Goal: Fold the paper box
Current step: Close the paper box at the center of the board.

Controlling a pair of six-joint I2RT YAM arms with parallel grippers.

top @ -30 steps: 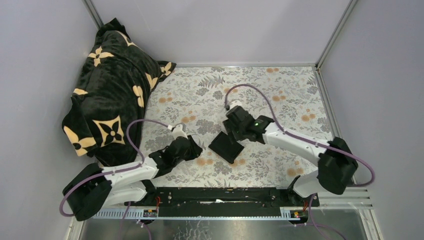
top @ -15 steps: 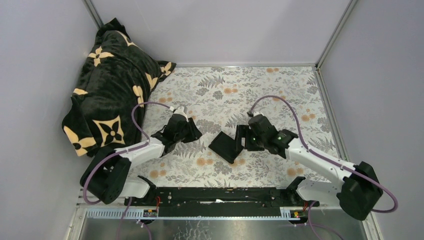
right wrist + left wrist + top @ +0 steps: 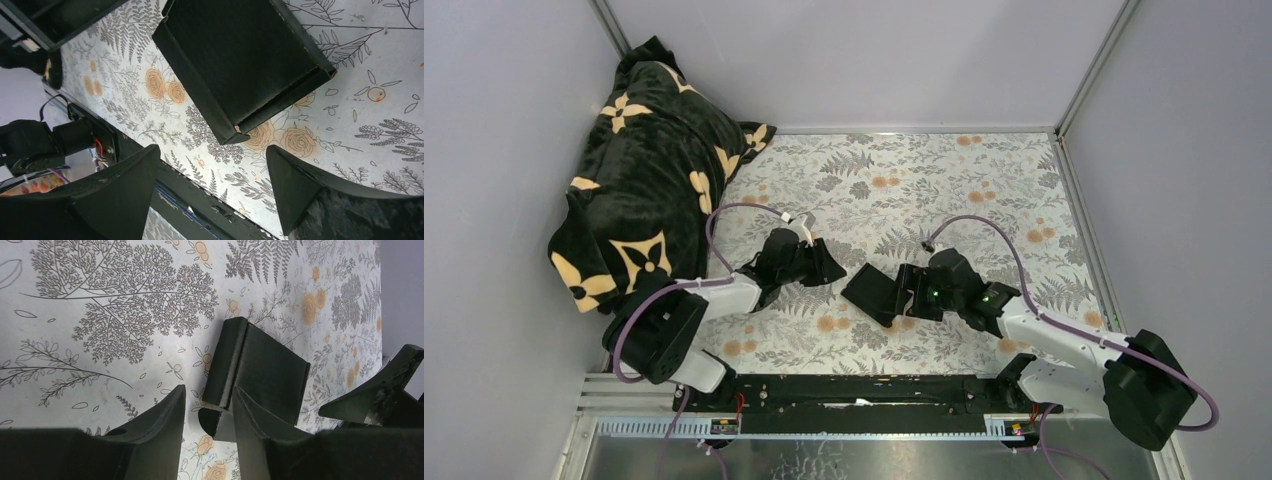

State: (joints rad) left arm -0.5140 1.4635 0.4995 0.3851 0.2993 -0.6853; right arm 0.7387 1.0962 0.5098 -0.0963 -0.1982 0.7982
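Both arms closed in on paper box (image 3: pixel 879 290); your left tool (image 3: pixel 208 390) spread left of it, right tool (image 3: pixel 212 149) spread wide right of it, likely bracketing flaps for fold.

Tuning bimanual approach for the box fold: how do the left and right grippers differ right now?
Jaws: the right gripper stands wide open; the left gripper is open more narrowly. Side: the left gripper faces the paper box from its left, the right gripper from its right. Shared: both sit low over the table, aimed at the box, neither holding it.
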